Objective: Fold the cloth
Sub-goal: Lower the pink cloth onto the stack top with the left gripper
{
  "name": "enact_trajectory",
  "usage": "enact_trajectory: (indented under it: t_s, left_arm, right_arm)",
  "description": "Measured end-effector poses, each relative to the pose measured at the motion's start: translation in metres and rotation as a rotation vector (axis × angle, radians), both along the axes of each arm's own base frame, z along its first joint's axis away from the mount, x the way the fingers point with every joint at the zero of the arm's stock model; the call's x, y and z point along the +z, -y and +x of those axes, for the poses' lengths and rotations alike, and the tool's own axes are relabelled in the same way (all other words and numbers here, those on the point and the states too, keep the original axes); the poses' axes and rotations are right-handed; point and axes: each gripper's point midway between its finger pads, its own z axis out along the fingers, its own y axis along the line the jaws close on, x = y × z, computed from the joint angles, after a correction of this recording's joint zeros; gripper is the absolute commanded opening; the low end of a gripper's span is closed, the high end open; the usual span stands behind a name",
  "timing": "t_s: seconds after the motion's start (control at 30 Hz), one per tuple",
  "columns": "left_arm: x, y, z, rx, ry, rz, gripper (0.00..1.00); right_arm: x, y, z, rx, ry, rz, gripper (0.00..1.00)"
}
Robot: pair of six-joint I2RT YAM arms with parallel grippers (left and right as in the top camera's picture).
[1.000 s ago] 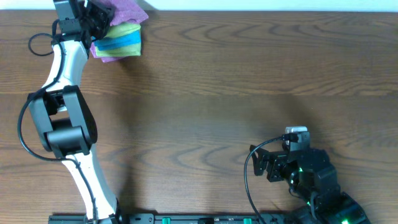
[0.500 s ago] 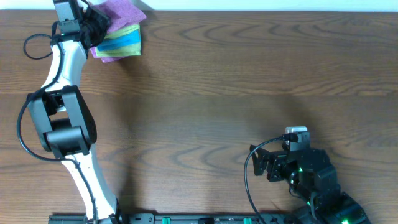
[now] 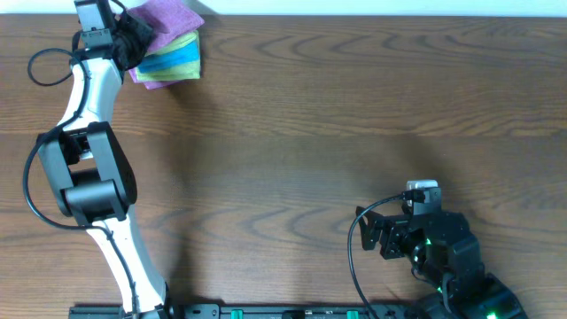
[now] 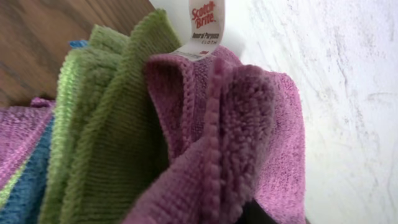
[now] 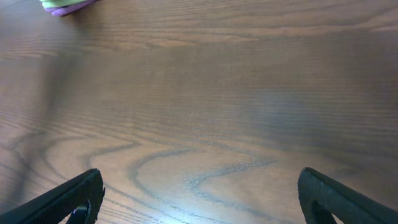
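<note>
A purple cloth (image 3: 168,16) lies bunched on top of a stack of folded cloths (image 3: 173,60) in yellow-green, blue and purple at the table's far left corner. My left gripper (image 3: 133,34) is at the stack's left side, opening on the purple cloth. In the left wrist view the purple cloth (image 4: 249,112) fills the middle of the frame with a white label (image 4: 202,25) at its top; a green cloth (image 4: 106,124) lies under it. Only a dark bit of the left gripper's finger (image 4: 261,214) shows. My right gripper (image 3: 379,235) is open and empty, low at the near right (image 5: 202,199).
The far table edge runs just behind the stack, with a white surface (image 4: 336,93) beyond it. The left arm (image 3: 84,133) stretches along the table's left side. The stack shows far off in the right wrist view (image 5: 65,6).
My left gripper has shifted a little down and toward the near side, drawing the purple cloth's bunched top with it. The right arm has not moved.
</note>
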Motion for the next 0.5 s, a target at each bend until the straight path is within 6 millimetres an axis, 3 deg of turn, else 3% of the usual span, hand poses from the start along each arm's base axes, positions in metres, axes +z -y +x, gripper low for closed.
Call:
enact_trajectory:
  t_s: [0.3, 0.5]
  left_arm:
    - [0.0001, -0.0084, -0.0012, 0.004, 0.002, 0.007, 0.52]
    - [0.0003, -0.0091, -0.0022, -0.009, 0.004, 0.0, 0.71]
  right_arm:
    - [0.0001, -0.0001, 0.0, 0.0, 0.0, 0.0, 0.99]
    - [0.0, -0.0001, 0.0, 0.0, 0.0, 0.0, 0.99]
